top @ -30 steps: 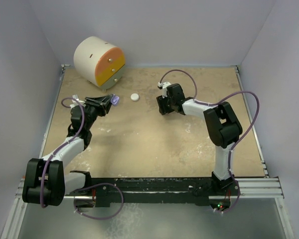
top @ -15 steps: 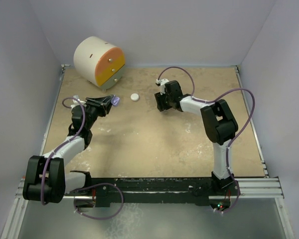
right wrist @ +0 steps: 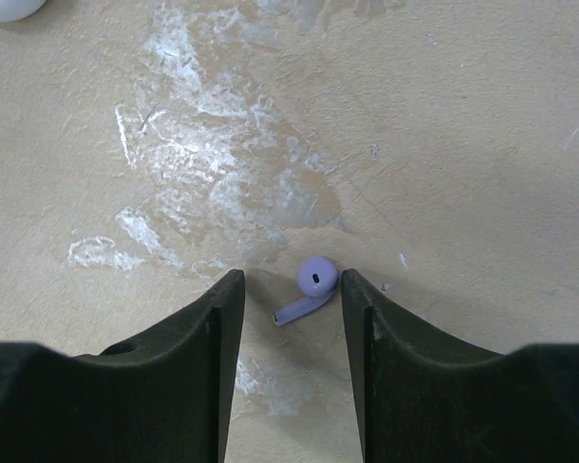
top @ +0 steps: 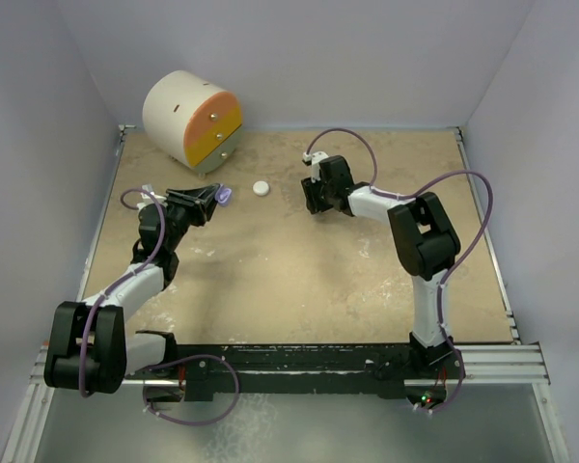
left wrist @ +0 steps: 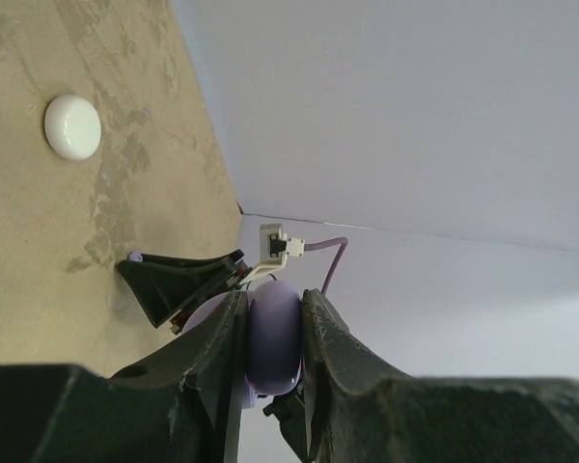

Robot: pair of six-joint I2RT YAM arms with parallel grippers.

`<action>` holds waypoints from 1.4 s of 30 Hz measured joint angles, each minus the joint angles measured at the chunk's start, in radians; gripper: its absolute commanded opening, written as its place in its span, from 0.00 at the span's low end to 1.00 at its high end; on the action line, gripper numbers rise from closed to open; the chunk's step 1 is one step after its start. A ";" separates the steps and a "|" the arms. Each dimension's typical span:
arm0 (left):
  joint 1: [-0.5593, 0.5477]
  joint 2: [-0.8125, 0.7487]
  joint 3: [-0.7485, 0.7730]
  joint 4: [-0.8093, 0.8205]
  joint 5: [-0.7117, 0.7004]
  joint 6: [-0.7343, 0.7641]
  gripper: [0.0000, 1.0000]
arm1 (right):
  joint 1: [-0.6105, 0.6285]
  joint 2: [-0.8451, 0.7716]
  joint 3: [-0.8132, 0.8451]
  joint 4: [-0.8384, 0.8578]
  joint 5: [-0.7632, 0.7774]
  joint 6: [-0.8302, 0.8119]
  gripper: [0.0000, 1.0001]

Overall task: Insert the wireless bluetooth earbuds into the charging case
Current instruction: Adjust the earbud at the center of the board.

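Straddling purple earbud point(right wrist: 316, 279), right gripper point(right wrist: 289, 280) agape; left gripper point(left wrist: 273, 299) clamping half-hidden lilac case point(left wrist: 273, 338).

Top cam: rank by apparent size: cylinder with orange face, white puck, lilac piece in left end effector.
1. cylinder
2-3. white puck and lilac piece look close; lilac piece is partly hidden by the left end effector, so no ranking.

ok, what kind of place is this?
Probably a lab test cell: plain pale walls box in a tan tabletop, two robot arms bolted to a metal rail at its near edge.
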 measured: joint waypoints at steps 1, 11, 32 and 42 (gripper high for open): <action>0.000 0.000 0.000 0.000 0.000 0.000 0.00 | 0.000 0.001 0.000 0.003 0.009 0.002 0.46; 0.000 0.004 0.000 0.000 0.000 0.000 0.00 | 0.002 0.011 0.005 0.018 0.087 0.011 0.43; 0.000 0.004 0.000 0.000 0.000 0.000 0.00 | 0.021 0.012 0.005 0.018 0.141 0.025 0.28; 0.000 0.004 0.000 0.000 0.000 0.000 0.00 | 0.027 0.012 0.005 0.018 0.160 0.027 0.00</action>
